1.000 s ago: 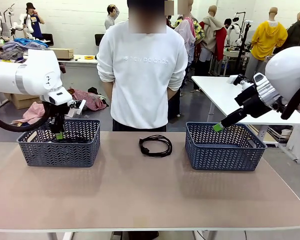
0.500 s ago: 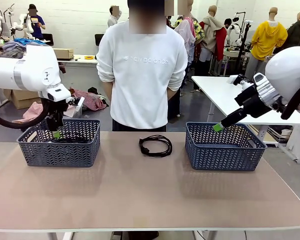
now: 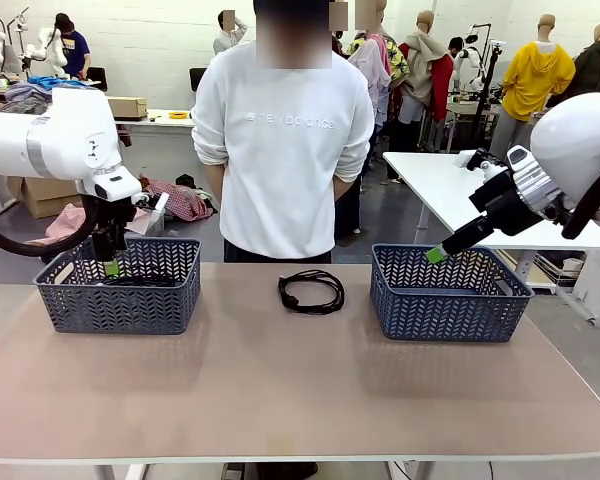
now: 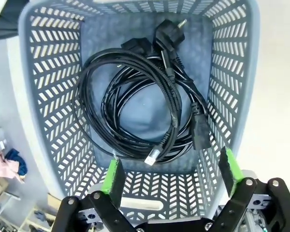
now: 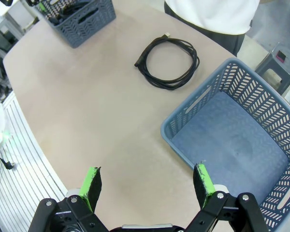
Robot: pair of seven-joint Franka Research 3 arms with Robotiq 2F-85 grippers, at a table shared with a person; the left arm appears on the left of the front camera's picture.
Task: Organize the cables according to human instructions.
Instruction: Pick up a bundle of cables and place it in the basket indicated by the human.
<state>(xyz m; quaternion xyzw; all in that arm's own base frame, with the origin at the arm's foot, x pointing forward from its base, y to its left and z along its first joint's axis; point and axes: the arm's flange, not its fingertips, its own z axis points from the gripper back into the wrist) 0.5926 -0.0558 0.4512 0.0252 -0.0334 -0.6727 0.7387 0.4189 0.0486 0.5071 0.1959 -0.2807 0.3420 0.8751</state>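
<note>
Coiled black cables (image 4: pixel 135 106) with plug ends lie in the grey left basket (image 4: pixel 43 96). My left gripper (image 4: pixel 171 171) hangs open just above them, holding nothing; from the front it (image 3: pixel 111 262) is over that basket (image 3: pixel 120 305). One more coiled cable (image 3: pixel 311 291) rests on the table between the baskets, also seen from the right wrist as a cable (image 5: pixel 169 60). My right gripper (image 5: pixel 147 183) is open and empty, raised over the near-left edge of the right basket (image 5: pixel 232 145); in the front view it (image 3: pixel 436 254) hovers above that basket (image 3: pixel 450 305).
A person (image 3: pixel 285 150) in a white sweatshirt stands at the far edge behind the middle cable, hands behind the back. The right basket has nothing in it. The tan tabletop (image 3: pixel 280 390) stretches bare in front of both baskets.
My left gripper has risen slightly above the left basket and its jaws have opened a little wider. The right arm and the cable on the table have not moved.
</note>
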